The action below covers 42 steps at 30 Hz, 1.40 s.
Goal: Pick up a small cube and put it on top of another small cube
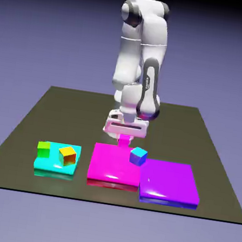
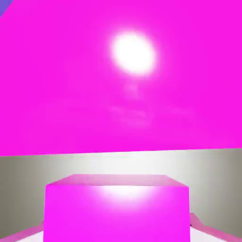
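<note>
My gripper (image 1: 124, 136) points straight down at the far edge of the magenta slab (image 1: 111, 165) and is shut on the small cube (image 1: 124, 142), a plain magenta-pink one. In the hand view this small cube (image 2: 117, 208) fills the bottom middle and hides the fingertips. A strip of grey table (image 2: 118, 163) shows between it and the magenta slab (image 2: 118, 75). Whether the cube rests on the table or hangs just above it, I cannot tell. A blue-and-cyan cube (image 1: 138, 156) stands on the slab's right edge, just right of the gripper and nearer the camera.
A purple slab (image 1: 169, 182) lies against the magenta slab on the exterior view's right. On the left a cyan slab (image 1: 53, 165) carries a green cube (image 1: 43, 148) and a multicoloured cube (image 1: 67, 155). The dark table (image 1: 48, 112) stretches behind them.
</note>
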Each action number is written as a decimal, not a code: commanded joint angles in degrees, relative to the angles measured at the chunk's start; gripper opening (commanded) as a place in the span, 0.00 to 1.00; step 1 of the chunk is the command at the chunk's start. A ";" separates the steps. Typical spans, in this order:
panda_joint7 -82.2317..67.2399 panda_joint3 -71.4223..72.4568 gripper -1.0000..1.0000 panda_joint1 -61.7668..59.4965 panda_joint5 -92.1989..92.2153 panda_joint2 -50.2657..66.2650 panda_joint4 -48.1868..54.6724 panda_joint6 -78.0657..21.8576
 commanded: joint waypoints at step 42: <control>84.16 -80.64 0.00 41.51 -80.30 -6.15 20.80 -26.99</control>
